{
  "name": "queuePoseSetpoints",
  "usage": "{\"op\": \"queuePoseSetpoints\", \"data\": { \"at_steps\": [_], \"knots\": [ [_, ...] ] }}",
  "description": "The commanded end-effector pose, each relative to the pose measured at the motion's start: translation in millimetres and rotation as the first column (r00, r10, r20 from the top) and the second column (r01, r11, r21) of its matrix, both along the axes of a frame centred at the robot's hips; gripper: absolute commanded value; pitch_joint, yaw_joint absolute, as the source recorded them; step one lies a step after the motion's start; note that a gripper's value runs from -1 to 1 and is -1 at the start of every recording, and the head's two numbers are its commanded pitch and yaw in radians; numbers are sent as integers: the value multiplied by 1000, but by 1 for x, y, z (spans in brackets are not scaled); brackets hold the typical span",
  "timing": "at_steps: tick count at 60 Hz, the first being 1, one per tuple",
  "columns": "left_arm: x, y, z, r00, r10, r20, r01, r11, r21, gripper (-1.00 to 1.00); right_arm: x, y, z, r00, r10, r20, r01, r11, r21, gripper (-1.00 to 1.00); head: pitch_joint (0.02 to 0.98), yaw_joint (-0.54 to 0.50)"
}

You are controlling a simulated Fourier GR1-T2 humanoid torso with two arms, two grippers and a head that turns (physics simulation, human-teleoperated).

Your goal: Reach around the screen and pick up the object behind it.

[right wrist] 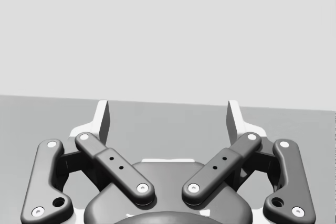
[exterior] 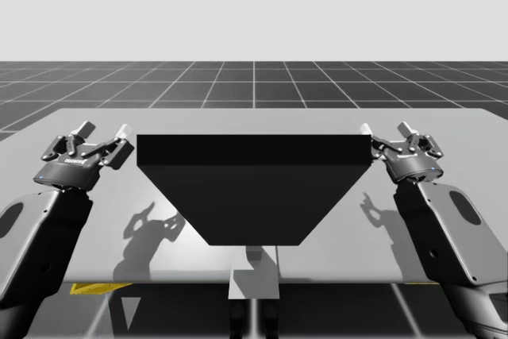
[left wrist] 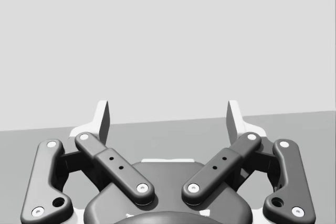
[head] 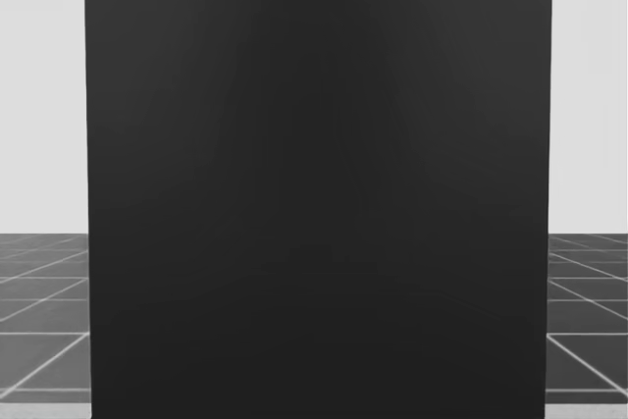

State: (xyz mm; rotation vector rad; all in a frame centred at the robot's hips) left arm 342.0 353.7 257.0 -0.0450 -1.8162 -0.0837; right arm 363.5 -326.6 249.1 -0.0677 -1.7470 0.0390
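Note:
A black screen (exterior: 254,184) stands upright across the middle of the grey table (exterior: 333,256) and blocks my head view as a flat dark panel (head: 319,193). Whatever lies behind it is hidden. My left gripper (exterior: 105,134) hovers at the screen's left end, open, with nothing between its fingers (left wrist: 101,119); in its own view the left gripper (left wrist: 168,119) faces bare table. My right gripper (exterior: 386,132) hovers at the screen's right end, also open, and the right gripper (right wrist: 168,119) has nothing between its fingers (right wrist: 235,119).
A small grey post (exterior: 254,271) rises at the table's front edge below the screen. A yellow marking (exterior: 99,286) lies under the front left edge. Dark tiled floor (exterior: 254,85) stretches beyond the table's far edge.

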Motion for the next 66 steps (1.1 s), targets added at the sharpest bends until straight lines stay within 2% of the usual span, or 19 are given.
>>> {"op": "queuePoseSetpoints", "data": {
  "at_steps": [1,10,14,15,18,23,25,27,30,32,33,37,38,41,45,50,55,58,66],
  "knots": [
    [0,0,-1,1000,-1,-3,1,1000,3,-1000,-3,3,-1,999,-21,30,21,1000,8,-1000,34,5],
    [1,-1,-1,1000,-26,-17,26,1000,14,-1000,-6,4,2,991,132,-4,-132,991,2,-1000,36,6],
    [0,0,-1,996,-83,-44,84,996,26,-1000,-10,5,6,968,248,-28,-247,969,29,-1000,35,7],
    [-2,0,-1,987,-141,-71,143,990,15,-1000,-14,6,7,948,317,-28,-316,948,28,-1000,35,8],
    [-5,-1,1,974,-202,-97,203,979,-1,-1000,-17,7,9,927,374,-27,-373,928,16,-1000,36,8],
    [-15,-6,6,929,-345,-133,348,937,0,-1000,-25,12,8,877,479,-36,-479,878,3,-1000,40,7],
    [-18,-8,8,914,-380,-139,385,923,7,-1000,-27,14,8,858,512,-44,-512,859,15,-1000,41,6],
    [-25,-10,12,877,-461,-136,465,885,-4,-1000,-31,17,9,816,577,-42,-577,817,18,-1000,43,4],
    [-30,-12,15,850,-507,-140,511,859,-5,-1000,-34,18,9,791,610,-42,-610,792,2,-1000,43,1],
    [-37,-14,19,807,-572,-145,576,817,-15,-1000,-37,20,10,767,640,-46,-641,767,-22,-1000,45,0],
    [-38,-14,20,798,-585,-147,589,808,-19,-1000,-38,21,10,763,645,-48,-646,763,-25,-1000,45,0],
    [-44,-16,22,754,-638,-159,642,766,-29,-1000,-42,21,12,734,676,-60,-679,734,-26,-1000,46,0],
    [-47,-17,23,728,-663,-174,669,743,-31,-1000,-44,21,13,711,700,-67,-702,712,-4,-1000,46,-1],
    [-49,-18,23,713,-675,-191,683,730,-29,-1000,-47,20,13,707,702,-82,-704,710,10,-1000,47,-2],
    [-53,-18,21,677,-699,-229,713,700,-30,-1000,-51,20,14,689,715,-117,-720,693,-1,-1000,49,-3],
    [-56,-15,16,614,-732,-295,751,657,-67,-1000,-59,19,13,641,745,-184,-757,653,11,-1000,51,-3],
    [-57,-14,11,592,-726,-349,755,652,-75,-1000,-63,18,10,611,751,-250,-771,637,31,-1000,53,-2],
    [-56,-13,6,591,-706,-390,752,657,-50,-1000,-65,17,6,594,758,-271,-779,625,41,-1000,54,-2],
    [-48,-21,-6,574,-680,-455,754,656,-29,-1000,-66,17,-5,557,776,-298,-803,595,48,-1000,55,1]
  ]
}}
